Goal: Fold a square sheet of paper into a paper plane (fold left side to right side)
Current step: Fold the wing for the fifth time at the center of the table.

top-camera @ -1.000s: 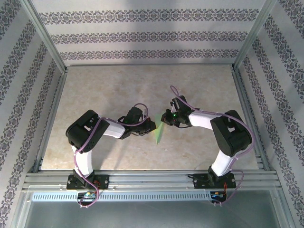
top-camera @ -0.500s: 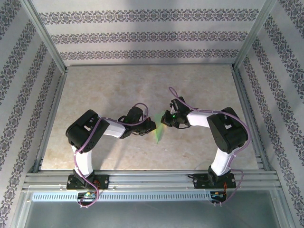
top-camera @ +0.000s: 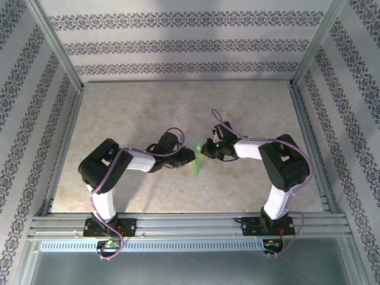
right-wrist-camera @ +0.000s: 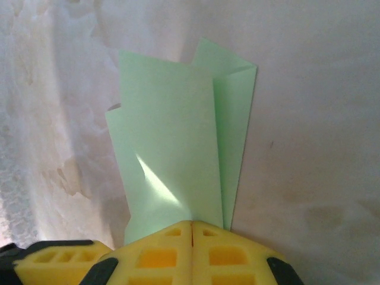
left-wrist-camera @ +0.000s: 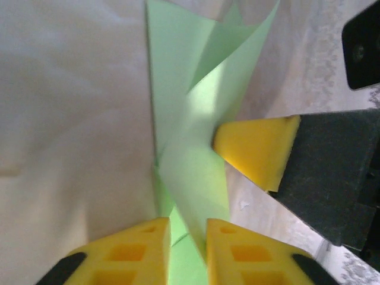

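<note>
The pale green sheet of paper (top-camera: 197, 167), creased into a narrow shape with overlapping flaps, lies on the table between the two arms. In the left wrist view a raised flap of the paper (left-wrist-camera: 191, 160) runs up through the gap between my left gripper's (left-wrist-camera: 188, 225) yellow fingers, which stand apart. My right gripper (right-wrist-camera: 192, 225) is shut, its tips pinching the near edge of the paper (right-wrist-camera: 172, 160). That same yellow fingertip (left-wrist-camera: 255, 148) touches the flap from the right in the left wrist view. From above, the left gripper (top-camera: 189, 156) and the right gripper (top-camera: 207, 149) meet over the paper.
The beige marbled table top (top-camera: 178, 113) stretches away behind the arms. Metal frame rails (top-camera: 65, 142) and patterned walls close in the sides and back. Purple cables loop over both forearms.
The left arm's elbow has swung left and lower, and its gripper has barely moved. The right gripper has stayed on the paper.
</note>
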